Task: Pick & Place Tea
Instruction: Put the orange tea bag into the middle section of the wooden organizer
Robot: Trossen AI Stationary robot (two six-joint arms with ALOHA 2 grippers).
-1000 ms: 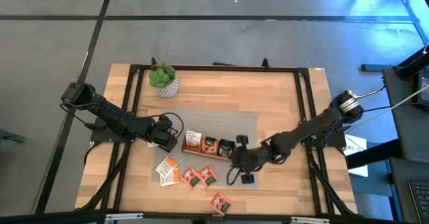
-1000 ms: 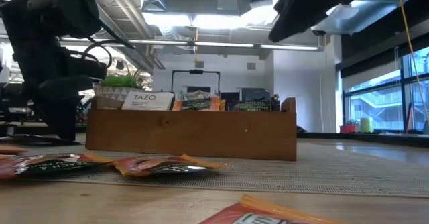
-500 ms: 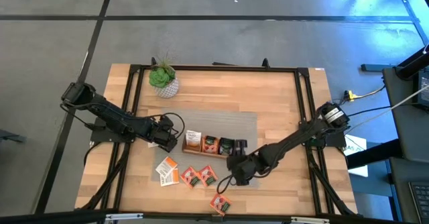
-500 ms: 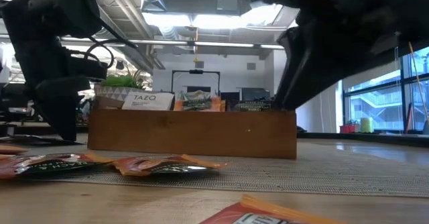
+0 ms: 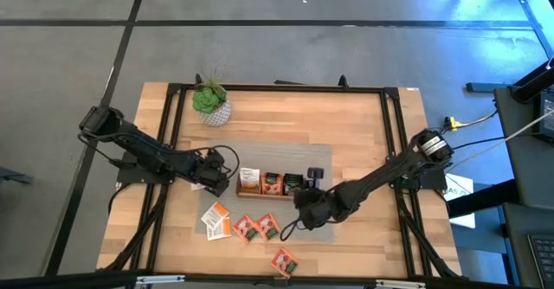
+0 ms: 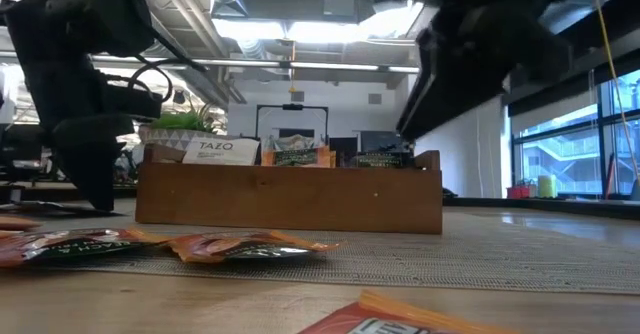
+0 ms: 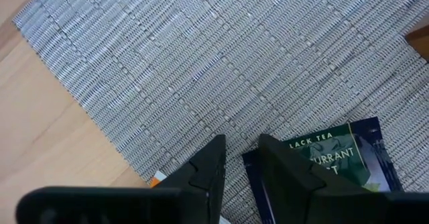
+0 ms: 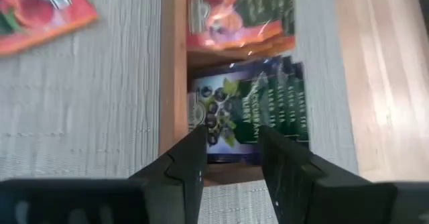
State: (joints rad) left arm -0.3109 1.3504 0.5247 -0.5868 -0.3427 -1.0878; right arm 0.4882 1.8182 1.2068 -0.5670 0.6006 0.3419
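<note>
Orange tea packets (image 5: 245,227) lie loose on the grey mat (image 5: 322,157) beside the wooden tray (image 5: 240,190), whose end compartment holds dark packets (image 8: 251,110). Over that compartment the right gripper (image 5: 304,208) hovers, fingers parted and apparently empty, having come down lower; fetching another packet seems next. Left gripper (image 5: 214,171) waits, fingers parted, over a dark packet (image 7: 338,158) left of the tray.

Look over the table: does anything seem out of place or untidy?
Yes. Several sachets lie loose on the mat and bare wood in front of the tray, one stray near the table's front edge. A dark sachet also lies flat on the mat, outside the tray.
</note>
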